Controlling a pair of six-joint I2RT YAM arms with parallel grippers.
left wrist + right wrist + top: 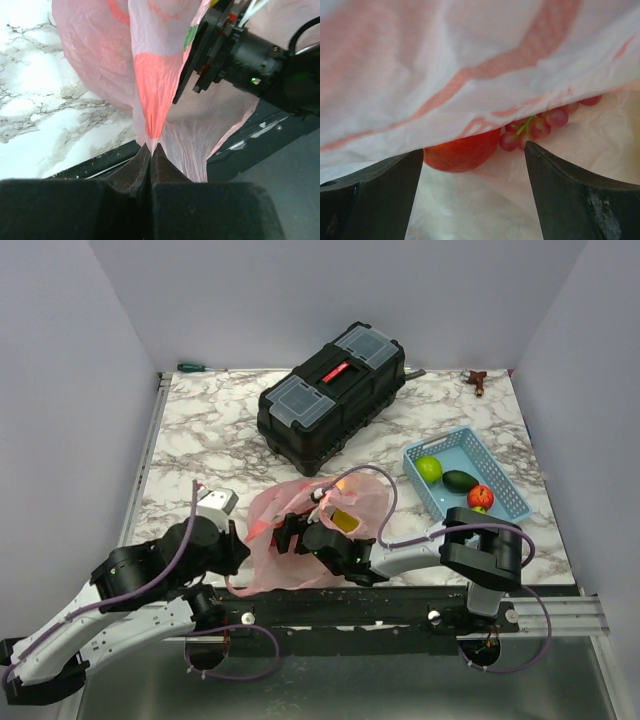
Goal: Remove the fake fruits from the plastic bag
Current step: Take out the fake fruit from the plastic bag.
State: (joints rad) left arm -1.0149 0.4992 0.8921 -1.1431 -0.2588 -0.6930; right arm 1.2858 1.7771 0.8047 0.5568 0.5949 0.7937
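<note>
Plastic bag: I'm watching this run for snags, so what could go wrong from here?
The left gripper pinches only a thin fold of the plastic bag; it could slip or tear. The right gripper, open inside, faces a red fruit and grape bunch under a sagging layer, so it may catch film instead.

A white counter veined in grey carries a black toolbox, set askew towards the back, with a red piece on its lid. A light blue basket sits near it on the right. A green-handled screwdriver lies at the far left corner. A small brown item near the far right corner is too small to identify.
</note>
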